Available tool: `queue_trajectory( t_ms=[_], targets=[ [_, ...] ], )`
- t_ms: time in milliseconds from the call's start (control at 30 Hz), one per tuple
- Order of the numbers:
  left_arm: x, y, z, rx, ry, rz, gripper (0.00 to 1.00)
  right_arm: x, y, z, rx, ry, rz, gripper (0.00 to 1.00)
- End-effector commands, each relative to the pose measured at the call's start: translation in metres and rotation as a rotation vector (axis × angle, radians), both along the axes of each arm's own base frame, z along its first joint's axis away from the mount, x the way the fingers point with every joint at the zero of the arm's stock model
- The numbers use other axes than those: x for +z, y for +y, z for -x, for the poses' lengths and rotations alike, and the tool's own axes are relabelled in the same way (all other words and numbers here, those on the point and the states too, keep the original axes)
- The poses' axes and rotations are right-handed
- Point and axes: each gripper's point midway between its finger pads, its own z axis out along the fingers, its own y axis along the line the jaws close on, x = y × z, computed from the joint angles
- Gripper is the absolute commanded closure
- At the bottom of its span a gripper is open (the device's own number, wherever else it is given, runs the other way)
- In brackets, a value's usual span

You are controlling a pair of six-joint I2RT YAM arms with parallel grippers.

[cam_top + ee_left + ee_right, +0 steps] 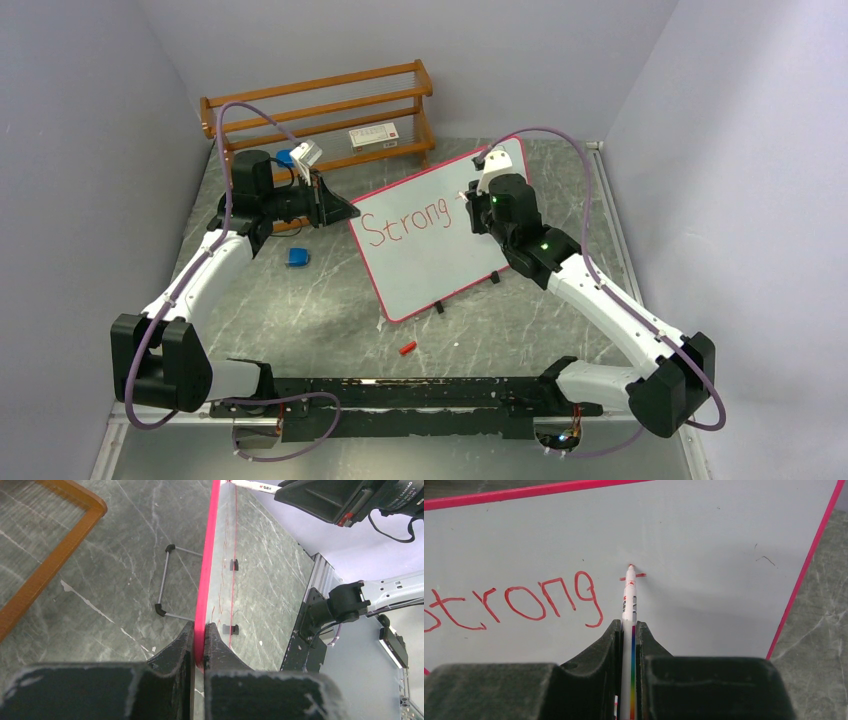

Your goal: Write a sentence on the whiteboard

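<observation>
Looking at your top view, where is the whiteboard (430, 275)?
— Mid-worktop (330, 310), propped at a tilt on black feet (440, 308). It is white with a thin pink-red rim. The wooden rack (320, 100) lies at its 11 o'clock and a red cap (406, 349) at its 6 o'clock.
And the sentence (524, 602)?
— Red handwriting, only "Strong" so far, plus a short dash at its 3 o'clock.
My grippers?
— Your left gripper (199, 632) is pinching the board's rim at its 9 o'clock edge. Your right gripper (628, 630) is clamped on a white marker (628, 600), its red tip at the board by that dash.
</observation>
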Motion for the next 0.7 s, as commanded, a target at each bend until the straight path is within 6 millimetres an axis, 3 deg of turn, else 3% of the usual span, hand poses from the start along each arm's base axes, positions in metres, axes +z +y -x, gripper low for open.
queue_trajectory(
  t_ms=[0, 667],
  targets=[
    [-0.032, -0.004, 0.006, -0.016, 0.064, -0.071, 0.95, 0.004, 0.0, -0.002, 0.007, -0.006, 0.001, 1.0],
    [-0.032, -0.004, 0.006, -0.014, 0.064, -0.073, 0.95, -0.028, -0.009, 0.015, 0.005, 0.075, 0.03, 1.0]
  ],
)
